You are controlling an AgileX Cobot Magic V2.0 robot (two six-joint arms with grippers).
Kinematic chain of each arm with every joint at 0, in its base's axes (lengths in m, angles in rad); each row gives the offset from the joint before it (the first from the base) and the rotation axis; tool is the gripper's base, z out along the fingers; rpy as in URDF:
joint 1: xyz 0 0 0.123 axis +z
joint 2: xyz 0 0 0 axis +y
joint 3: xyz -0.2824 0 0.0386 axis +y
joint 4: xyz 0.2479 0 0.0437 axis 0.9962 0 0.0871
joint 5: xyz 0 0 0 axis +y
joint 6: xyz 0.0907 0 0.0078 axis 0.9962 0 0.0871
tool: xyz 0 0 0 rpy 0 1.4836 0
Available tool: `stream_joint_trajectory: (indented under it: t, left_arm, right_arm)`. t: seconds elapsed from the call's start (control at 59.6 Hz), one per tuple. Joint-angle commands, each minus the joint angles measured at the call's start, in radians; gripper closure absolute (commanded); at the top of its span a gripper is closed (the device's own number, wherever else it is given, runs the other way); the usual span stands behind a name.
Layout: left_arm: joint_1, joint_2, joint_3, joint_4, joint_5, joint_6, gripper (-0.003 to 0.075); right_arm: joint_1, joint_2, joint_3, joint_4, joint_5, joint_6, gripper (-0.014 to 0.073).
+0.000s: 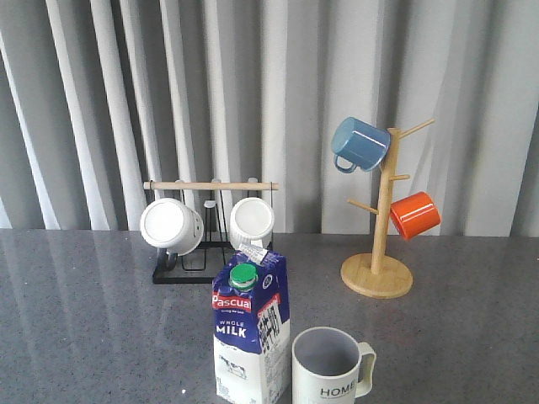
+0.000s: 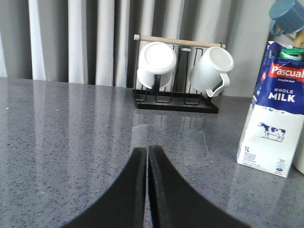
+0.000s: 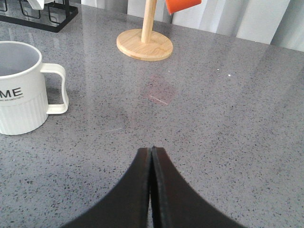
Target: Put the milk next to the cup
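The milk carton (image 1: 250, 337), blue and white with a green cap, stands upright near the table's front edge, right beside the off-white HOME cup (image 1: 330, 370) on its right. The carton also shows in the left wrist view (image 2: 274, 109), and the cup in the right wrist view (image 3: 21, 88). My left gripper (image 2: 147, 151) is shut and empty, over bare table apart from the carton. My right gripper (image 3: 151, 151) is shut and empty, apart from the cup. Neither gripper shows in the front view.
A black rack (image 1: 194, 271) with two white ribbed mugs (image 1: 172, 225) stands behind the carton. A wooden mug tree (image 1: 377, 273) with a blue mug (image 1: 360, 144) and an orange mug (image 1: 415, 215) stands at the back right.
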Motion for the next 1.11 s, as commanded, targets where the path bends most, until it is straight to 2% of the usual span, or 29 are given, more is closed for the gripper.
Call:
stream_joint_trajectory:
  t: [0.0,0.201,0.722,0.89,1.091]
  left_arm:
    - [0.036,-0.064,-0.02,-0.006,-0.026,0.014,0.0727]
    - [0.122,-0.09,-0.02,-0.006,0.035,0.052,0.0727]
    - [0.128,-0.089,-0.02,0.005,0.02,0.042,0.0727]
    - [0.128,-0.089,-0.021,0.151,-0.025,-0.101,0.0727]
    - [0.128,-0.089,-0.026,0.152,-0.026,-0.133,0.0727]
  right_arm:
    - [-0.002,0.0,-0.027,-0.031,-0.051,0.003,0.0598]
    - [-0.002,0.0,-0.027,-0.031,-0.051,0.003,0.0598]
    - [-0.002,0.001,-0.027,-0.031,-0.051,0.003,0.0598]
    - [-0.002,0.001,-0.027,-0.031,-0.051,0.003,0.0598]
    - [-0.002,0.001,-0.027,-0.031,-0.051,0.003,0.0598]
